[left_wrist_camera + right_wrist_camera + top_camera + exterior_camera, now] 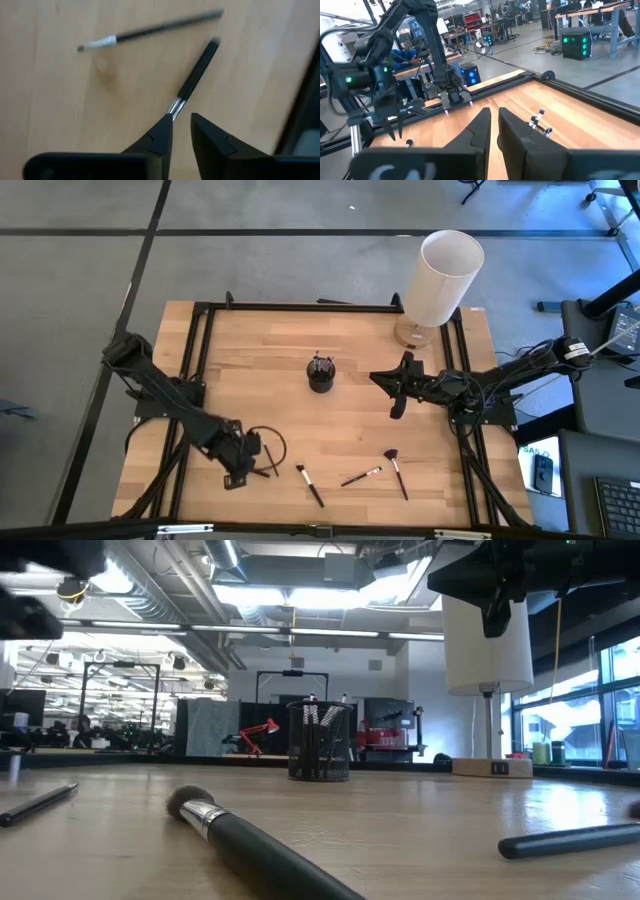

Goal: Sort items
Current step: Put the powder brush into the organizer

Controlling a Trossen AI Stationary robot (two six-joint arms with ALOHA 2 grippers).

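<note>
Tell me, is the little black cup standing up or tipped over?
Standing up. The black cup sits upright on the table with brushes poking out of its top; the high view looks down into its open mouth.
</note>
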